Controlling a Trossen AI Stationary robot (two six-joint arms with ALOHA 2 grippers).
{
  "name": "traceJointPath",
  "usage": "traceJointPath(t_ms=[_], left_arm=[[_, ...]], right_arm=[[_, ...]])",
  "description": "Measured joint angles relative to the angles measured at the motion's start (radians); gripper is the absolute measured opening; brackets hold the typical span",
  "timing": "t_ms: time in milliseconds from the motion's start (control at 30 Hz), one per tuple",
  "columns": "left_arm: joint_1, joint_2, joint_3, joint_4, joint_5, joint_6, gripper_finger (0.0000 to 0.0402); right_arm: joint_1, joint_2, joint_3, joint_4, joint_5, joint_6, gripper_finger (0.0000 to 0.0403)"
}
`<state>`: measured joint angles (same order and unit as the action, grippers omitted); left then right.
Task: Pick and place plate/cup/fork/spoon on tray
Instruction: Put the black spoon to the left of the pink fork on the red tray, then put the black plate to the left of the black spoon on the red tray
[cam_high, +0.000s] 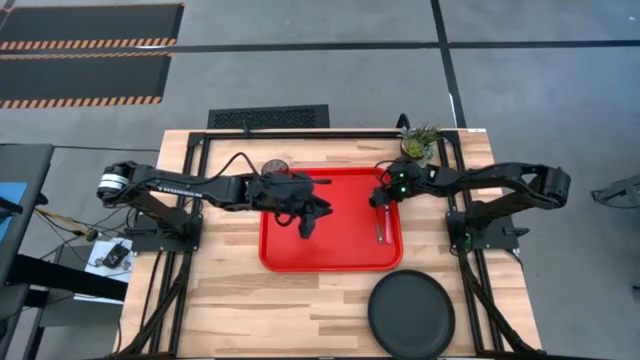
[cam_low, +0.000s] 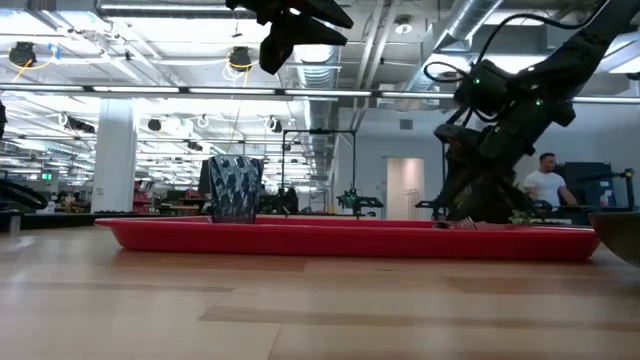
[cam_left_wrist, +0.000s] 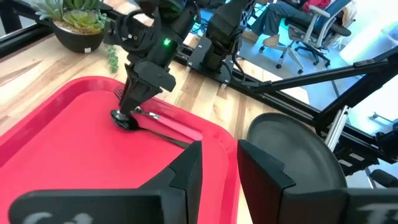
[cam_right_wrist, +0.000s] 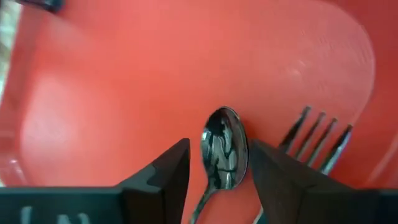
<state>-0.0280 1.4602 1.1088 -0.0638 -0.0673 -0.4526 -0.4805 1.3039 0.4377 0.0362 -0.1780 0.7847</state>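
My right fingers (cam_right_wrist: 217, 168) astride the spoon (cam_right_wrist: 222, 149) on the tray (cam_high: 340, 250)

My right fingers stand narrowly parted, one on each side of the spoon's bowl, low over the tray's right part; the fork (cam_right_wrist: 314, 140) lies just beside it. My left fingers (cam_left_wrist: 217, 168) hang slightly apart and empty above the tray's middle. The cup (cam_high: 275, 167) stands at the tray's far left corner; the plate (cam_high: 411, 314) rests on the surface near the tray's near right corner
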Motion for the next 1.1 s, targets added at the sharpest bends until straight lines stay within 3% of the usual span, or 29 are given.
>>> traceJointPath(t_ms=[267,500,633,867,1100], left_arm=[[-0.004,0.000,0.000,-0.002,0.000,0.004,0.0086],[-0.036,-0.005,0.000,0.004,0.004,0.034,0.0060],[-0.049,-0.005,0.000,0.038,0.059,0.044,0.0020],[-0.051,-0.005,0.000,0.086,0.103,0.050,0.0001],[-0.079,-0.005,0.000,0.090,0.069,0.065,0.0000]], right_arm=[[0.026,-0.098,0.039,-0.112,0.001,-0.040,0.0174],[0.130,-0.281,0.094,-0.390,-0.026,-0.196,0.0074],[0.255,-0.408,0.094,-0.499,-0.036,-0.241,0.0011],[0.549,-0.531,0.094,-0.652,0.046,-0.120,0.0028],[0.842,-0.561,0.092,-0.659,0.220,0.042,0.0005]])
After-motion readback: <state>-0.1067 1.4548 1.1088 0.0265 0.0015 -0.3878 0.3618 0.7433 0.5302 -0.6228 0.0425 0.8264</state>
